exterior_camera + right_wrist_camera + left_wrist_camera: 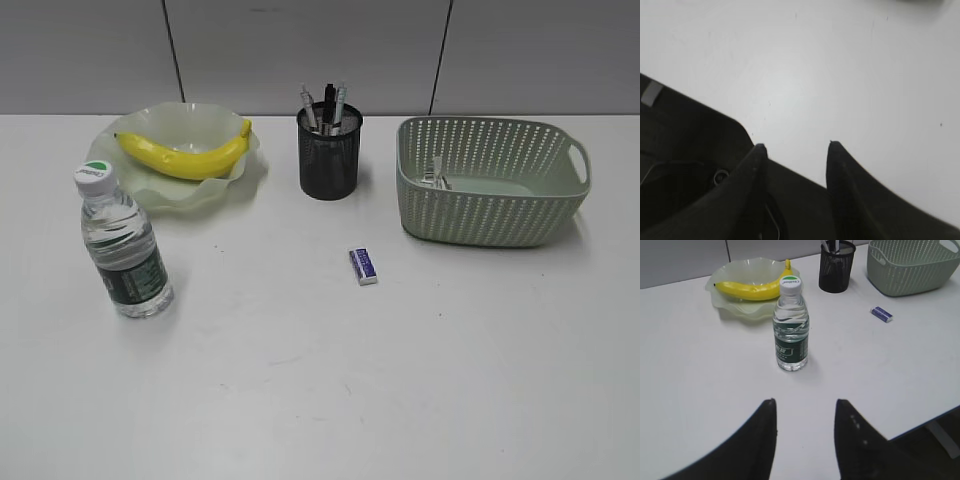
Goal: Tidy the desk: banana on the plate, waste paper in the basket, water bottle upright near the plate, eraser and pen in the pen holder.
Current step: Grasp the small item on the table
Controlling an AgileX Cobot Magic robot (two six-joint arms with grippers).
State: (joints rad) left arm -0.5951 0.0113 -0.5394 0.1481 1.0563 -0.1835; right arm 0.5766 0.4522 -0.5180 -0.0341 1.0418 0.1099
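Grey wall panels with dark seams back a plain white worktop point(300, 380) on which everything sits.

The left gripper point(805, 407) hangs above the near edge of the worktop, its jaws parted about halfway, released and touching nothing; the water bottle point(791, 325) stands upright well ahead of them. The right gripper point(796, 147) also has its jaws spread to a middling gap, empty, over the worktop's edge with dark equipment below.

The exterior view shows neither gripper, but gives the whole layout: the banana point(185, 152) lies in the plate point(215, 185) at rear left, the water bottle stands near the plate in front of it, the pen holder point(329, 152) with pens point(325, 105) stands at rear centre, and the basket point(490, 182) at rear right holds the waste paper point(436, 178). The eraser point(364, 266) lies flat on the bare worktop in front of the pen holder, apart from it.

The left wrist view repeats the bottle, banana, plate, eraser and part of the basket, but does not show inside the basket. The right wrist view shows only bare worktop and the dark equipment beyond its edge.
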